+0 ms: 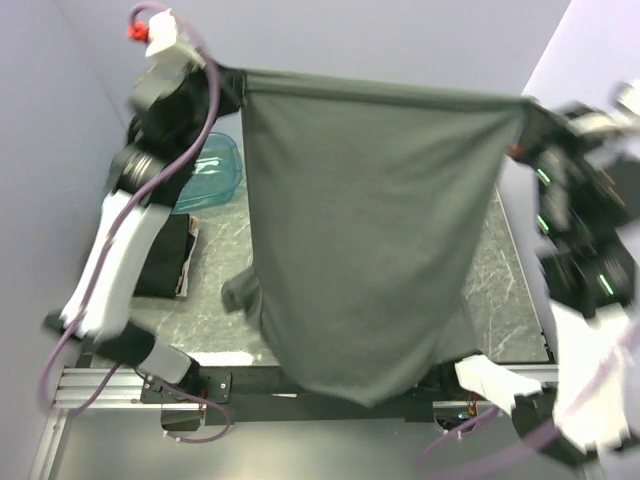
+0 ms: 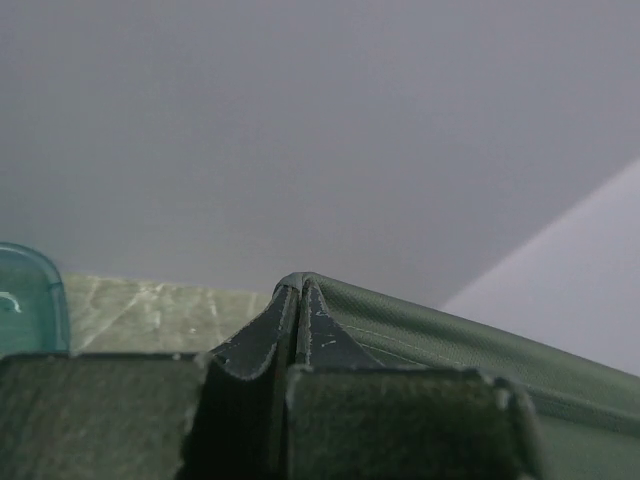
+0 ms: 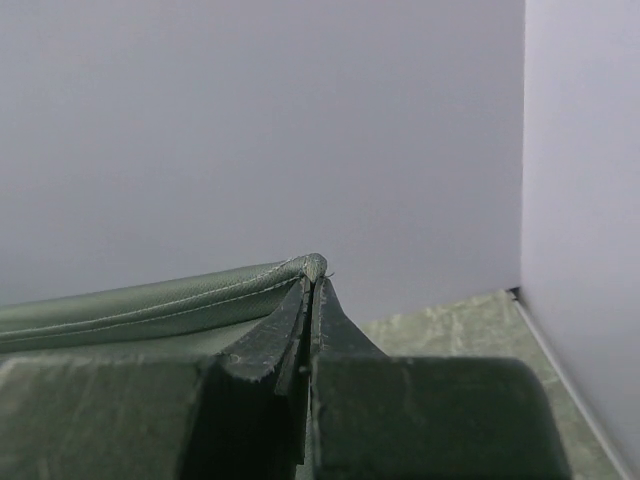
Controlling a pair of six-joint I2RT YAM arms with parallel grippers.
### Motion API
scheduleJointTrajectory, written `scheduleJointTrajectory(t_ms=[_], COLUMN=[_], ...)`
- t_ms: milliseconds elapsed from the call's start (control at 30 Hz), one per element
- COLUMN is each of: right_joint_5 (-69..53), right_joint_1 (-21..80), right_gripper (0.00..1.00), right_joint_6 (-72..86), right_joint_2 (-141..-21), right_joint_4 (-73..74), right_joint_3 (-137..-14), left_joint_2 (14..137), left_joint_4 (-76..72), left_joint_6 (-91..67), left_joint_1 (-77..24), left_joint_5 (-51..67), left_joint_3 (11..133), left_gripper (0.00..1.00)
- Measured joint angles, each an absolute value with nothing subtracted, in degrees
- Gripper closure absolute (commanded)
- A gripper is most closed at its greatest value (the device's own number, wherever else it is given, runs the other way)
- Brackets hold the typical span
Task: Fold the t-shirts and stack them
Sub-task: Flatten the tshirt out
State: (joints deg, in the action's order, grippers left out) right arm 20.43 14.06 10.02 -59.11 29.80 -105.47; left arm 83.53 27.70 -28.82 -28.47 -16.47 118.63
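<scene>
Both claws are up high with the t-shirt [image 1: 370, 230] stretched between them like a banner! The left claw [image 2: 298, 310] is pinched tight on one corner of the hem, jaws closed flat on the fabric. The right claw [image 3: 312, 300] has the opposite corner clamped just as firmly. The top edge runs taut from claw to claw. The body hangs straight down beneath them, and its lower end drapes toward the near edge of the marbled table [image 1: 505, 290].

As for progress, this shirt looks unfolded: no crease is made, so laying it flat, folding it and stacking it all remain. Below and outward of the left claw lies a folded dark pile [image 1: 165, 255], which I'd judge to be shirts already finished, though I cannot count them.

One container: a translucent teal tub [image 1: 212, 168] sits below the left claw, toward the back wall. No garment shows in the part visible, and the arm hides the rest.
</scene>
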Motion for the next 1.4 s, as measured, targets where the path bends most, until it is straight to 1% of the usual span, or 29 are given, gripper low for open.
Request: scheduleJointTrajectory(t_ms=[167, 233, 333, 433, 500, 533, 667, 767, 900, 1033, 1133, 1200, 1267, 1400], right_joint_5=[19.03, 17.69, 14.9, 12.69, 11.84, 11.62, 10.79, 9.65, 8.1, 7.99, 8.14, 8.16, 8.36, 9.21], right_joint_1=[10.92, 9.17, 6.96, 6.11, 5.93, 5.87, 5.63, 5.54, 5.3, 5.21, 5.19, 5.19, 5.19, 5.19], right_gripper=[1.0, 1.0, 1.0, 1.0, 1.0, 1.0, 1.0, 1.0, 1.0, 1.0, 1.0, 1.0, 1.0, 1.0], right_joint_6=[6.15, 5.54, 4.69, 4.12, 3.84, 3.68, 3.49, 3.95, 8.62, 17.23, 21.98, 24.01, 25.65, 28.05], right_joint_2=[-73.65, -78.83, -85.43, -84.84, -80.71, -78.22, -65.34, -58.37, -53.95, -52.29, -52.8, -52.29, -52.05, -52.56], right_joint_4=[28.05, 28.53, 30.5, 30.13, 27.86, 26.46, 19.64, 16.84, 15.62, 18.13, 21.32, 23.22, 24.71, 26.63], right_joint_3=[-111.04, -114.56, -123.26, -125.19, -121.64, -118.8, -100.71, -88.33, -73.43, -55.7, -45.5, -40.14, -36.64, -33.58], left_joint_2=[97.14, 99.04, 100.57, 100.4, 97.86, 96.18, 86.46, 79.18, 72.12, 71.48, 71.53, 71.53, 71.77, 72.34], left_joint_4=[27.51, 26.52, 25.21, 21.26, 17.32, 15.68, 9.93, 5.91, -0.32, -2.46, -2.83, -2.94, -4.01, -5.41], left_joint_6=[-29.71, -29.89, -30.83, -31.16, -31.11, -31.07, -30.48, -30.46, -31.75, -35.05, -37.32, -38.74, -40.14, -43.16], left_joint_1=[-20.47, -19.14, -17.26, -16.1, -15.84, -15.81, -15.9, -15.92, -16.01, -17.82, -20.8, -23.14, -25.43, -28.75], left_joint_5=[-10.26, -8.29, -4.38, -0.23, 2.42, 3.75, 6.87, 8.01, 9.52, 9.8, 9.85, 9.17, 8.56, 7.09], left_joint_3=[127.13, 128.35, 131.87, 134.78, 132.05, 129.54, 112.73, 95.59, 69.47, 50.5, 41.65, 38.06, 35.44, 31.29], left_gripper=[0.99, 0.99, 0.99, 0.99, 0.99, 0.99, 0.99, 0.99, 0.99, 0.99, 0.99, 0.99, 0.99, 0.99])
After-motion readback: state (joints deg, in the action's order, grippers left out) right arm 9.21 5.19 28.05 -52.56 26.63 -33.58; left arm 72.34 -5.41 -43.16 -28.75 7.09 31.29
